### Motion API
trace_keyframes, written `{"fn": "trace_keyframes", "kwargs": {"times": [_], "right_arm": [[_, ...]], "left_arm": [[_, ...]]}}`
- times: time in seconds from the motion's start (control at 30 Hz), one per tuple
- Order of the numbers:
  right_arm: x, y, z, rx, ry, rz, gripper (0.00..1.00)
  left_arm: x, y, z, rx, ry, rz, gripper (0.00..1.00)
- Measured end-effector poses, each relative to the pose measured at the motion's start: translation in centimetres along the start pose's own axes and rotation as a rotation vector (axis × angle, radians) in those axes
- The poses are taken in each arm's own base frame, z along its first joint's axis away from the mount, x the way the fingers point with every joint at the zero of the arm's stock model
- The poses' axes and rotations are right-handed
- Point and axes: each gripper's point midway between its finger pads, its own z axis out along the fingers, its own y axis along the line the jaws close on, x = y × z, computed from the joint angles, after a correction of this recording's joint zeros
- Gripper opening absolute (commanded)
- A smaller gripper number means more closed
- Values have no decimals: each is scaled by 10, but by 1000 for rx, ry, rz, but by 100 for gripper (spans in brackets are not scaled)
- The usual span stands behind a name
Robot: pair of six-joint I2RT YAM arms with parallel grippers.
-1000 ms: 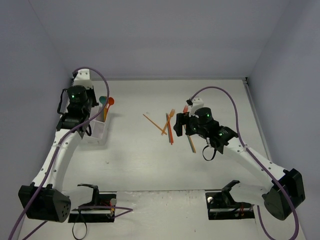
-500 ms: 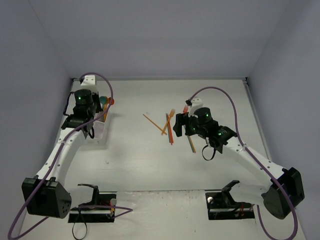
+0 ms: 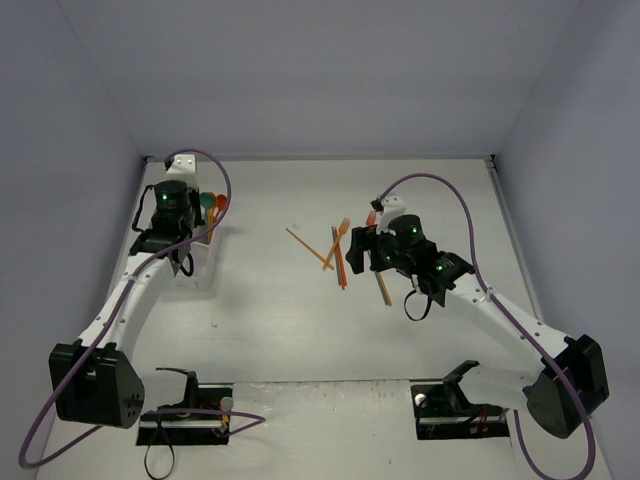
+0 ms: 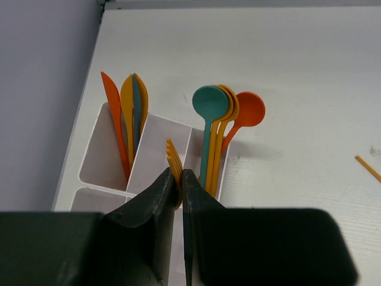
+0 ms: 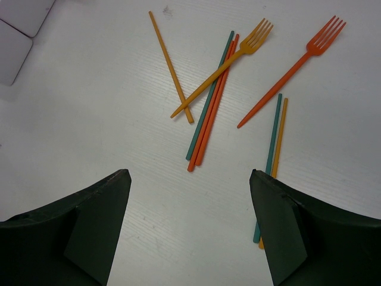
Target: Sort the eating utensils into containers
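My left gripper (image 4: 180, 182) is shut on a yellow fork (image 4: 173, 159), its tines pointing up over the middle compartment of the white box (image 4: 156, 138). The compartment to the left holds orange, yellow and teal knives (image 4: 128, 113). The one to the right holds teal, yellow and orange spoons (image 4: 215, 113). In the top view the left gripper (image 3: 183, 240) hangs over the box (image 3: 200, 265). My right gripper (image 5: 189, 196) is open and empty above loose utensils: a yellow fork (image 5: 238, 55), an orange fork (image 5: 294, 65), an orange stick (image 5: 169, 65), teal and red sticks (image 5: 213, 98), and a teal-yellow pair (image 5: 274, 146).
The box stands close to the left wall (image 3: 90, 150). The loose pile (image 3: 338, 250) lies mid-table just left of the right gripper (image 3: 358, 250). A corner of a white object (image 5: 15, 27) shows at the top left of the right wrist view.
My left arm has come down with the fork, staying over the box. The right arm has hardly moved.
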Motion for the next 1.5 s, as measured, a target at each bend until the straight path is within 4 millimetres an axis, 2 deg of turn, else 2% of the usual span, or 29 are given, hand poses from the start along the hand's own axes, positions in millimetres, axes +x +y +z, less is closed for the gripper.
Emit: {"fn": "trace_keyframes", "kwargs": {"times": [0.23, 0.3, 0.4, 0.63, 0.8, 0.87, 0.93, 1.07, 1.23, 1.5], "right_arm": [[0, -1, 0, 4, -1, 2, 79], [0, -1, 0, 4, -1, 2, 79], [0, -2, 0, 5, -1, 3, 78], [5, -8, 6, 34, 18, 13, 77], [13, -17, 14, 81, 46, 35, 69], [15, -26, 18, 120, 58, 57, 67], [14, -37, 23, 165, 65, 89, 64], [7, -66, 40, 260, 90, 168, 60], [0, -99, 75, 355, 136, 259, 56], [14, -118, 131, 415, 226, 313, 53]], "left_arm": [[28, 3, 8, -24, 65, 16, 7], [30, 4, 8, -30, 69, 16, 10], [30, 5, 8, -33, 69, 14, 20], [33, 5, 8, -35, 74, 13, 25], [42, 6, 4, -36, 89, 13, 44], [42, 6, 2, -34, 91, 3, 55], [40, 6, -5, -28, 92, -13, 61], [22, 4, -21, 2, 84, -57, 65], [-8, -6, -47, 74, 40, -144, 65], [-5, -25, -84, 177, 63, -218, 65]]}}
